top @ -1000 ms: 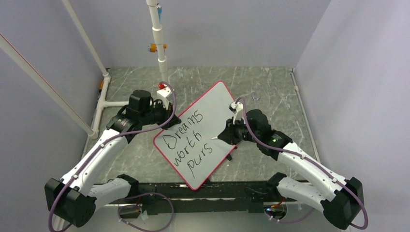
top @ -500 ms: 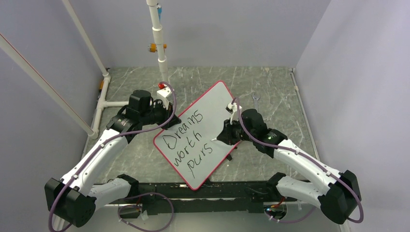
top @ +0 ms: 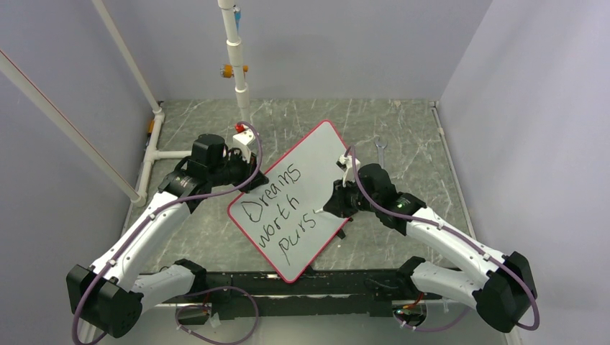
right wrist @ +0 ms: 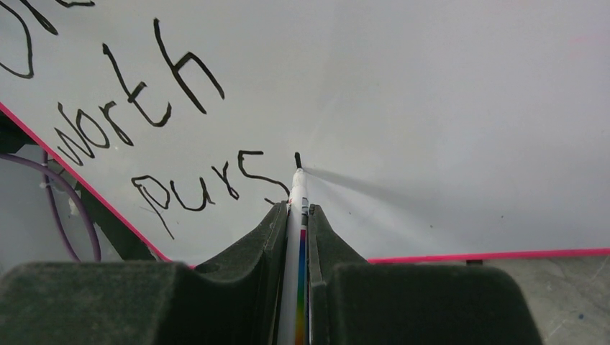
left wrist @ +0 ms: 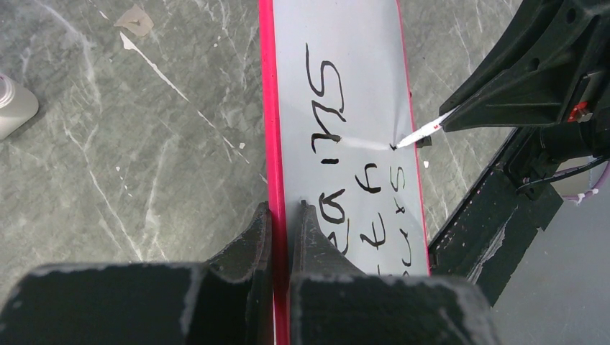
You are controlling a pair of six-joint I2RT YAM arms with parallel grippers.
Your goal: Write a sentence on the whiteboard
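Now, sentence: showing "Dreams worth purs".
whiteboard: lying askew on the table, one corner nearing its near edge.
left gripper: I'm pinching its red rim.
right gripper: I'm clamping the marker, tip touching beside "s".

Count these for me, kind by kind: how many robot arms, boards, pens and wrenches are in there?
Arms: 2, left arm and right arm
Board: 1
Pen: 1, in the right claw
Wrench: 1
Total: 5
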